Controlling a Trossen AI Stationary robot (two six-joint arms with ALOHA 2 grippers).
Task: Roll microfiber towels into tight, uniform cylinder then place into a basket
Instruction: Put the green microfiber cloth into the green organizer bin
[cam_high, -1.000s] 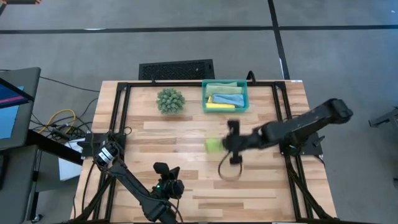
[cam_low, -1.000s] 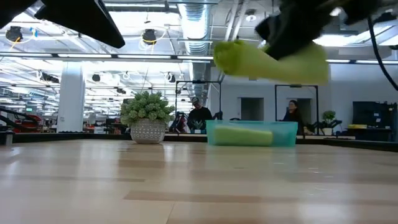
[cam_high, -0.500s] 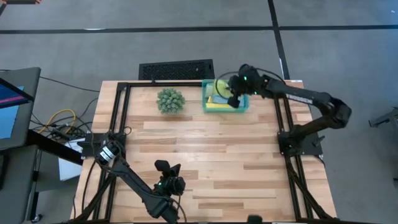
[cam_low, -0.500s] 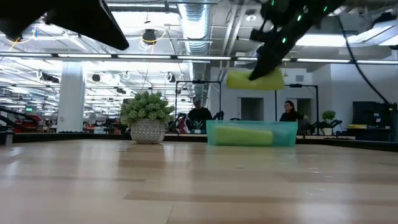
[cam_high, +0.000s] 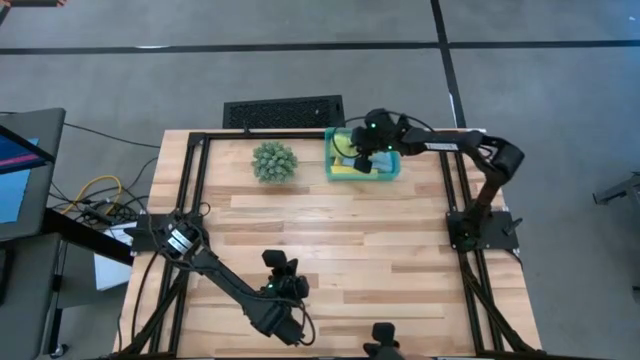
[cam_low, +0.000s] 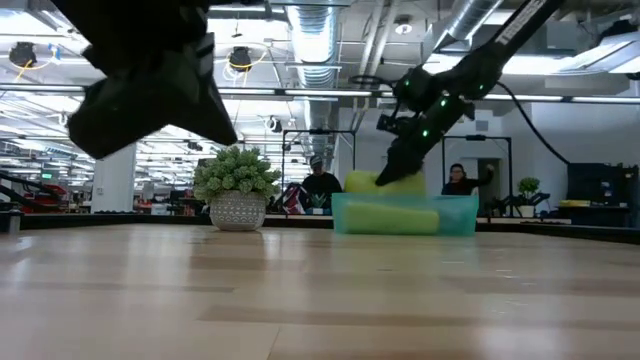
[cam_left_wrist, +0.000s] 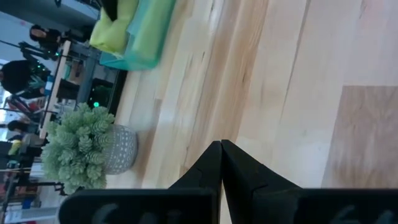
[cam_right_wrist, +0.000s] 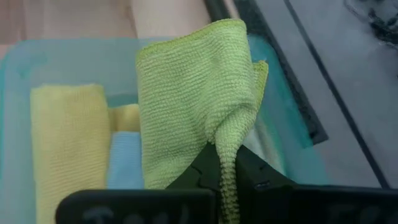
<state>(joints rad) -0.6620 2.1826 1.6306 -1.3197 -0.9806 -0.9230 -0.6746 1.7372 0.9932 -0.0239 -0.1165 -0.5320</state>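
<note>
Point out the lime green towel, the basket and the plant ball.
lime green towel (cam_right_wrist: 186, 99), right wrist view, middle of the hanging cloth.
basket (cam_low: 458, 214), low view, its front wall.
plant ball (cam_high: 273, 161), high view, centre of the foliage.

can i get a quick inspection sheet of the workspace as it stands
surface: wooden table, bare boards in the middle
job's things: teal basket at the far edge holds yellow and light blue towels; lime green towel hangs over it
clutter: plant ball beside the basket; black grille behind the table
end effectors: right end effector shut on the lime green towel above the basket; left end effector shut, near the front edge
cables: bundle off the left side
surroundings: people in the room behind
</note>
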